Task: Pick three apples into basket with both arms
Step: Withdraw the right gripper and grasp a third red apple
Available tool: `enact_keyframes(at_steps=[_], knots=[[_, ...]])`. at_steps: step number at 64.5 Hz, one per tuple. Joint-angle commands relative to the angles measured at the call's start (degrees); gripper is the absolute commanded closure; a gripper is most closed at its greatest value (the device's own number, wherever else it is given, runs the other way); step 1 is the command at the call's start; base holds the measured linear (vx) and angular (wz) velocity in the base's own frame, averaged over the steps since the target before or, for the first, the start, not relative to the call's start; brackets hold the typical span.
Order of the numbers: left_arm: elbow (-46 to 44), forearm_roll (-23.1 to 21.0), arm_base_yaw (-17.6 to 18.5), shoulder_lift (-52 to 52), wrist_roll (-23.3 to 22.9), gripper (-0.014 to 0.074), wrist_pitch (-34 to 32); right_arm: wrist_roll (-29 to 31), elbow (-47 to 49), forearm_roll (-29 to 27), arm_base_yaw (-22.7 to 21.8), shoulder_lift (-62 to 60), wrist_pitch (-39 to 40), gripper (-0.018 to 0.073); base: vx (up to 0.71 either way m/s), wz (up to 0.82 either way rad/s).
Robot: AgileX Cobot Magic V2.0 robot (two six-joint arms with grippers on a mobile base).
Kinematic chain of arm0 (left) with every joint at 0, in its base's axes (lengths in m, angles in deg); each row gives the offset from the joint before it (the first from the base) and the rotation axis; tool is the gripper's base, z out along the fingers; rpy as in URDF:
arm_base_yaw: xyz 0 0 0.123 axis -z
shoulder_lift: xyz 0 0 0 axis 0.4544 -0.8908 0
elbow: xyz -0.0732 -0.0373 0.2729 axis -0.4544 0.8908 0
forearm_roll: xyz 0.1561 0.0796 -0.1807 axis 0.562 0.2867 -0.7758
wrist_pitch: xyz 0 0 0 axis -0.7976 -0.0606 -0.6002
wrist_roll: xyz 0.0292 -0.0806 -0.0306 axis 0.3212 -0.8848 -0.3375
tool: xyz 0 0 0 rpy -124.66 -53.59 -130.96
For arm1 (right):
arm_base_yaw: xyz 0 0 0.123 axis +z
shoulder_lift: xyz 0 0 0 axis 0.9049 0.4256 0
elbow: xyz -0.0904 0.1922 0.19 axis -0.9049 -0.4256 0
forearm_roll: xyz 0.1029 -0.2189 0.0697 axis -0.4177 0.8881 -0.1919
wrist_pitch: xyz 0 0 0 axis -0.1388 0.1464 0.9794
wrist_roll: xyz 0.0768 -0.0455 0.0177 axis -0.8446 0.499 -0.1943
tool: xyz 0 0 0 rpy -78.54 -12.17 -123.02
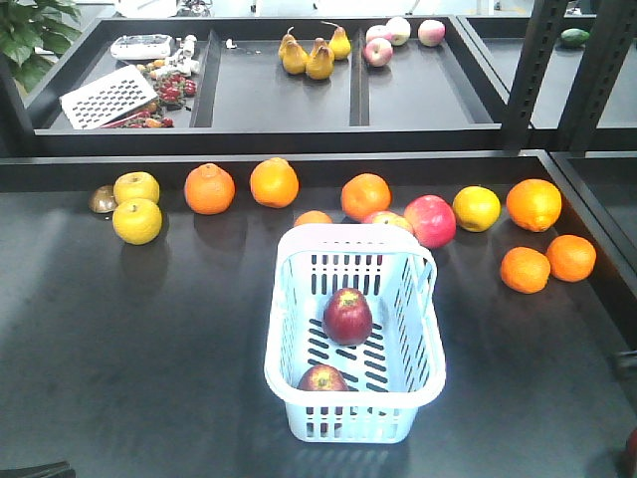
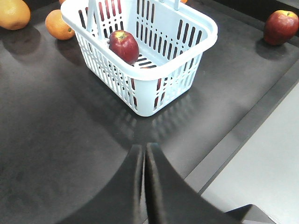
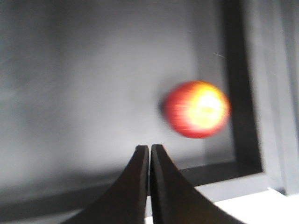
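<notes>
We find the left hand (image 2: 144,154) with its fingers pressed together, holding nothing, parked low over the near edge of the desk (image 2: 56,140), apart from the basket (image 2: 154,74). We read this as a retreat that leaves the basket mouth free.

The right hand (image 3: 149,154) is likewise pinched narrow and empty. Its view is blurred, but the third apple (image 3: 196,109) lies on the desk just ahead and to its right, beside the raised rim.

Two apples are already in the basket: one (image 1: 347,316) mid-floor, one (image 1: 321,379) against the near wall. We judge two of three done. The last apple sits on the right arm's side, so that arm is the natural one for it; its fingers must spread first.

The oranges (image 1: 210,189) are in a row behind the basket.
</notes>
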Motion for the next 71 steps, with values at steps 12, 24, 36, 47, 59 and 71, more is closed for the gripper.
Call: enact_keyframes(at_steps=[12, 24, 36, 47, 59, 71], knots=[[-1.6, -1.8, 0.1, -0.4, -0.2, 0.0603, -3.1, 12.2, 1.2, -11.3, -14.6, 4.8, 5.7, 0.0329, 0.00, 0.00], [-1.6, -1.8, 0.1, -0.4, -0.2, 0.0603, -3.1, 13.1, 1.2, -10.4, -17.9, 11.7, 8.9, 0.0021, 0.00, 0.00], [-1.6, -1.8, 0.1, -0.4, -0.2, 0.0603, -3.1, 12.1, 1.2, -7.9, -18.2, 18.9, 11.5, -0.0130, 0.00, 0.00], [-1.6, -1.8, 0.1, -0.4, -0.2, 0.0603, -3.1, 8.9, 1.2, -4.7, -18.2, 24.1, 14.1, -0.0118, 0.00, 0.00], [-1.6, -1.8, 0.1, -0.4, -0.2, 0.0603, -3.1, 8.4, 1.2, -2.9, -18.2, 28.0, 16.6, -0.0083, 0.00, 0.00], [-1.6, -1.8, 0.1, -0.4, -0.2, 0.0603, -3.1, 8.4, 1.2, -2.9, -18.2, 31.9, 19.8, -0.0053, 0.00, 0.00]])
